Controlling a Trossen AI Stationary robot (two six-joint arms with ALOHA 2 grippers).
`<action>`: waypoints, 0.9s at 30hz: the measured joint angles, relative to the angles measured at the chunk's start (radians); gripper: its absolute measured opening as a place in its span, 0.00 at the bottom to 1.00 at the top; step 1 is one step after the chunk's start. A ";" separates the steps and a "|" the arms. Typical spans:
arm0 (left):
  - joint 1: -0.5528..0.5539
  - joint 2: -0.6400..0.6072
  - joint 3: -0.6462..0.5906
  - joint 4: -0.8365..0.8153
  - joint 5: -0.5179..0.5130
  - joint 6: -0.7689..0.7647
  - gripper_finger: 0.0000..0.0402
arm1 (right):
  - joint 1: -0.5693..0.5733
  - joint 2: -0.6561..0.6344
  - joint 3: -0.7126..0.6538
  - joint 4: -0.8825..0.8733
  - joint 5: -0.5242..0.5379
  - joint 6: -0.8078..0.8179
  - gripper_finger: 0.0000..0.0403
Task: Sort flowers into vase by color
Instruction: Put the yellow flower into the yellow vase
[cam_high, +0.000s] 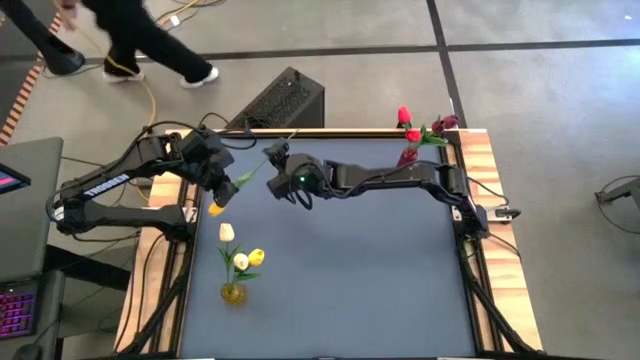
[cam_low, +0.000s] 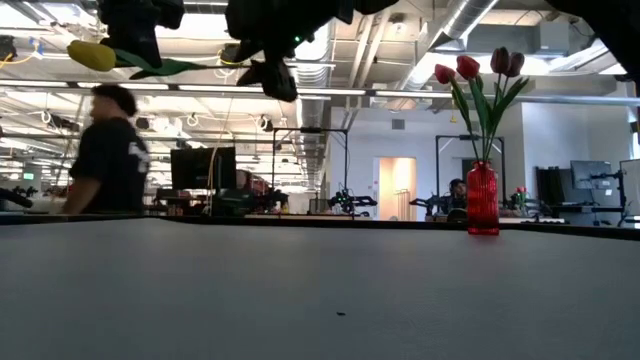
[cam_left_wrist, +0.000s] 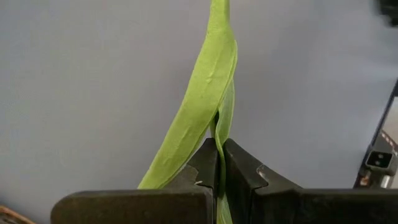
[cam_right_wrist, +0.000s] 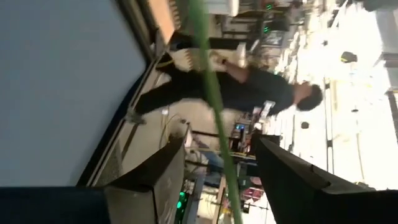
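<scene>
Above the rear left part of the blue-grey surface, the left claw is clamping shut on the green stem and leaf of a yellow-headed artificial tulip. Seen from the left wrist, its dark fingers are pressing together around the folded leaf of that flower. Across the low view, the yellow bud is hanging high in the air, with its stem running sideways toward the dark arms.

Just beside it, the right claw is reaching in from the right, its fingers standing apart on either side of the same stem. Through the right wrist view, the thin green stem is passing through the gap between the two dark fingers; whether they are touching it cannot be told.

At the front left of the surface, a small yellow glass vase is holding white and yellow tulips. Near the rear right corner, a red glass vase is standing upright, holding red and dark red tulips.

Beyond the surface, a person in dark clothes is standing in the room.
</scene>
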 joint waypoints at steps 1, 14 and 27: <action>0.000 0.000 0.000 0.000 0.006 0.006 0.00 | -0.004 0.000 0.000 -0.012 0.000 0.000 0.55; 0.000 0.000 0.000 -0.006 0.045 0.071 0.00 | -0.004 0.000 0.000 -0.014 -0.007 0.000 0.38; 0.000 -0.001 0.000 0.016 0.028 0.134 0.16 | 0.040 -0.001 0.000 -0.118 -0.058 0.162 0.06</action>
